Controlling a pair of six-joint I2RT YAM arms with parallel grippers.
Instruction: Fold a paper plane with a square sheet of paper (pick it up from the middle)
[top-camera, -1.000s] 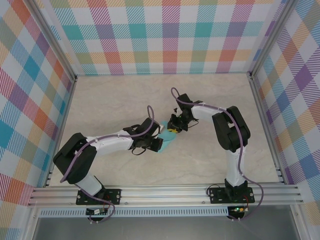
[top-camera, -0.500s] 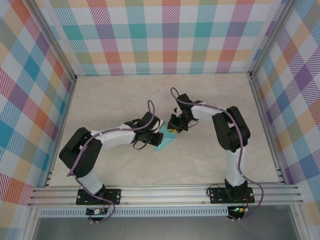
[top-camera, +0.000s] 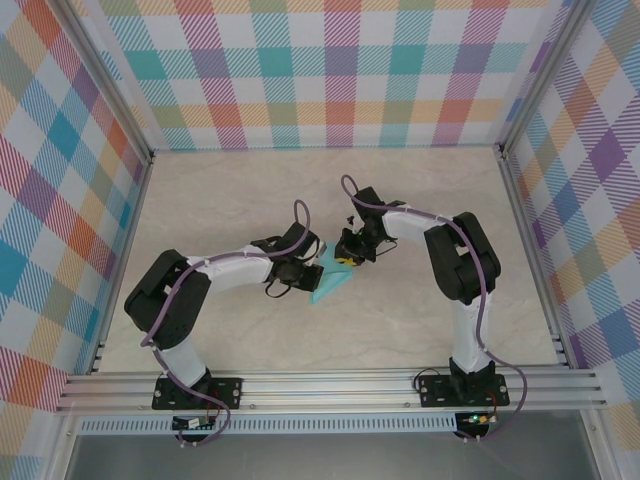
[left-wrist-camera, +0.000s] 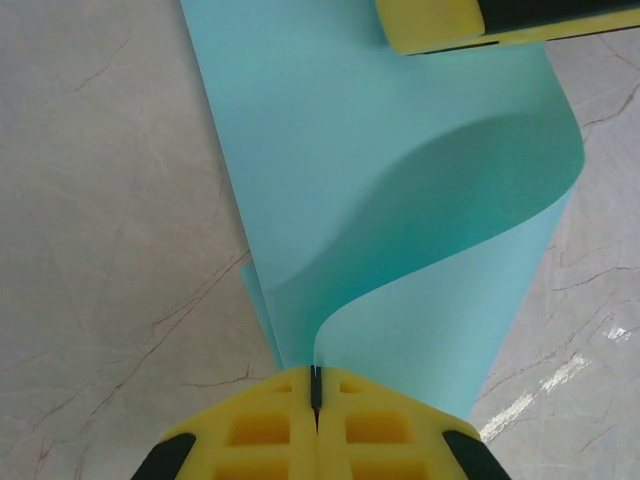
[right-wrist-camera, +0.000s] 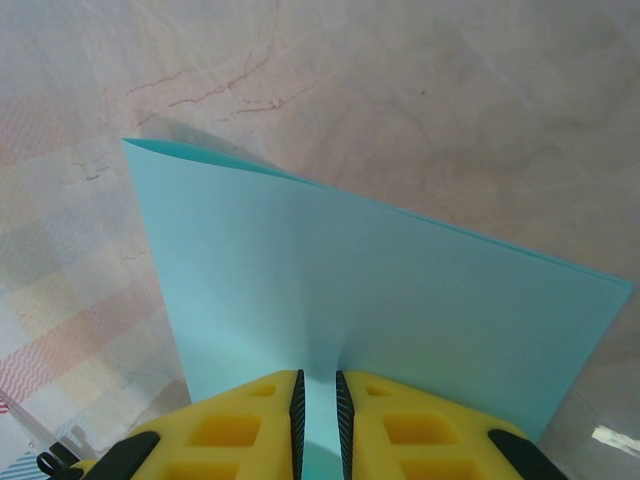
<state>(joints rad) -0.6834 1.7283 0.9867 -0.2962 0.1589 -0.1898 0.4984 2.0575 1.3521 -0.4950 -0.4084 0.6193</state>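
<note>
The sheet of paper (top-camera: 332, 283) (left-wrist-camera: 400, 200) (right-wrist-camera: 370, 290) is curving in a soft wave directly ahead of the left gripper (top-camera: 312, 274) (left-wrist-camera: 315, 385), bowed up off the table (top-camera: 220, 200). The left gripper is pinching the near edge of the sheet, jaws fully closed on it. Across the sheet from the left gripper, the right gripper (top-camera: 346, 260) (right-wrist-camera: 318, 385) is part open over the sheet, jaws standing narrow with the paper beneath them.
</note>
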